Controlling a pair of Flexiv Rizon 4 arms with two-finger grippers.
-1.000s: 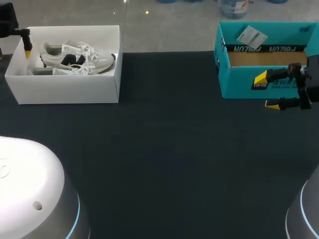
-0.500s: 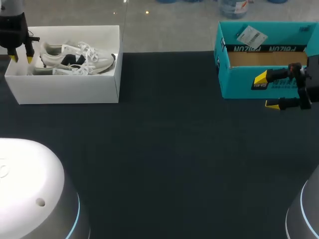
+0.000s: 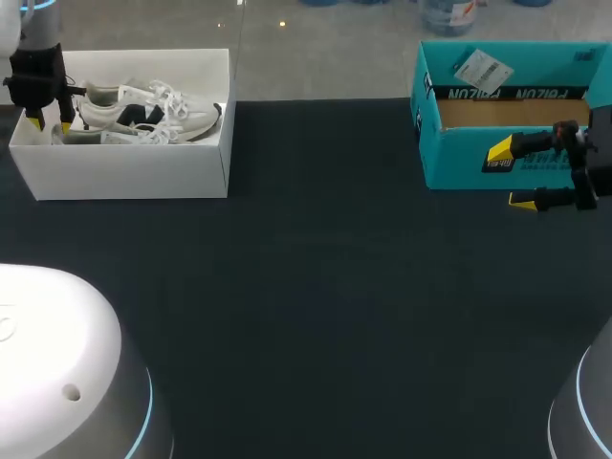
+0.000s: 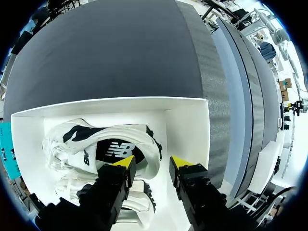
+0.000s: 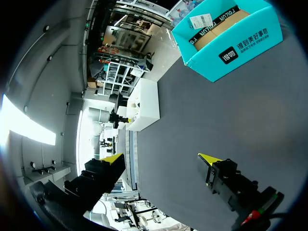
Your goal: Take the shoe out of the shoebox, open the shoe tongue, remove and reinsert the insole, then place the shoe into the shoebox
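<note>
A white shoebox (image 3: 134, 172) stands at the table's far left. In it lie white sneakers with black side panels (image 3: 143, 110), laces loose. My left gripper (image 3: 50, 123) hangs over the box's left end, by the heels, fingers partly apart with nothing gripped. In the left wrist view my left gripper (image 4: 151, 162) sits just above the heel of the upper sneaker (image 4: 110, 144); a second sneaker (image 4: 137, 202) lies beside it under one finger. My right gripper (image 3: 512, 176) stands wide open and empty in front of the teal box (image 3: 497, 96).
The teal cardboard box (image 5: 226, 41) at the far right is open, with a white tag inside. The right wrist view shows the white shoebox (image 5: 144, 103) far across the dark table (image 3: 316, 287). Rounded white robot housings fill the near corners.
My left gripper came in from the box's left wall, turned to point down over the shoe heels, and its fingers narrowed. The right arm stayed still.
</note>
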